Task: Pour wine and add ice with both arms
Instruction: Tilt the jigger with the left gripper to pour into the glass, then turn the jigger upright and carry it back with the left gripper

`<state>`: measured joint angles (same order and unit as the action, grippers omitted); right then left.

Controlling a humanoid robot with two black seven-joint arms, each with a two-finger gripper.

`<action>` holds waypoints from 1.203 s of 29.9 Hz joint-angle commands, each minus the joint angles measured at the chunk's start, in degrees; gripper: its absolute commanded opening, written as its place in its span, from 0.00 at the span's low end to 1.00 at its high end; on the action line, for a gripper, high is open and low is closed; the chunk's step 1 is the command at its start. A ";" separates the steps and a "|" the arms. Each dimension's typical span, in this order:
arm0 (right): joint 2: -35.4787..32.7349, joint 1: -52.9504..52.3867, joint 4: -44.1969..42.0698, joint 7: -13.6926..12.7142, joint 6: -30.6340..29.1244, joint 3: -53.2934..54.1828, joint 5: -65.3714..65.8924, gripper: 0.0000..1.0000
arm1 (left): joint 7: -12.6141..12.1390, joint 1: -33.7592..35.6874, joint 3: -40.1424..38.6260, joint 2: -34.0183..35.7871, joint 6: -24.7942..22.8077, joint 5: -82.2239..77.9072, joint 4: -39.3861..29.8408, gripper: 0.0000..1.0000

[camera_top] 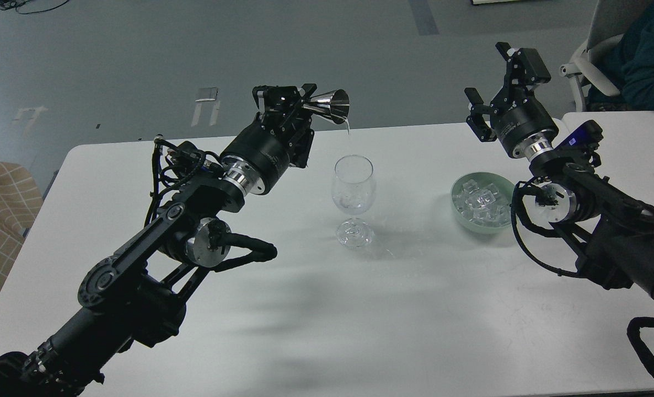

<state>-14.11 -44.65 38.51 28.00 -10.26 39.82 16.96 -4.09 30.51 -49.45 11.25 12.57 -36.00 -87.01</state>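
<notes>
The left hand [299, 105], pinching a tipped steel jigger [330, 105], holds its lip above the wine glass [353, 190] mid-table, while the spread right hand [495, 91] hangs over the ice [481, 199].

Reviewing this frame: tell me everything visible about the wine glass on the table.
The wine glass is clear, colourless and stemmed, with a rounded bowl, short stem and round foot. It stands upright near the middle of the white table, left of the green bowl of ice. Nothing grips it. The left gripper holds a tilted metal jigger above it, and a thin stream of wine falls toward its rim. A little liquid seems pooled inside.
</notes>
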 commanded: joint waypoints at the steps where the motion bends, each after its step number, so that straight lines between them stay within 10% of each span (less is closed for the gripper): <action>1: 0.04 0.00 0.07 0.00 -0.02 0.00 0.00 1.00 | 0.49 -0.10 0.06 0.00 0.00 -3.10 -0.08 0.00; 36: 0.22 0.61 0.07 0.00 0.06 0.00 0.00 1.00 | 0.40 -1.86 3.13 -0.35 0.43 -21.22 -0.26 0.00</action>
<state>-13.89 -44.16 38.57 28.00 -10.20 39.82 16.96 -3.25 28.66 -46.38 11.07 12.93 -56.74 -87.29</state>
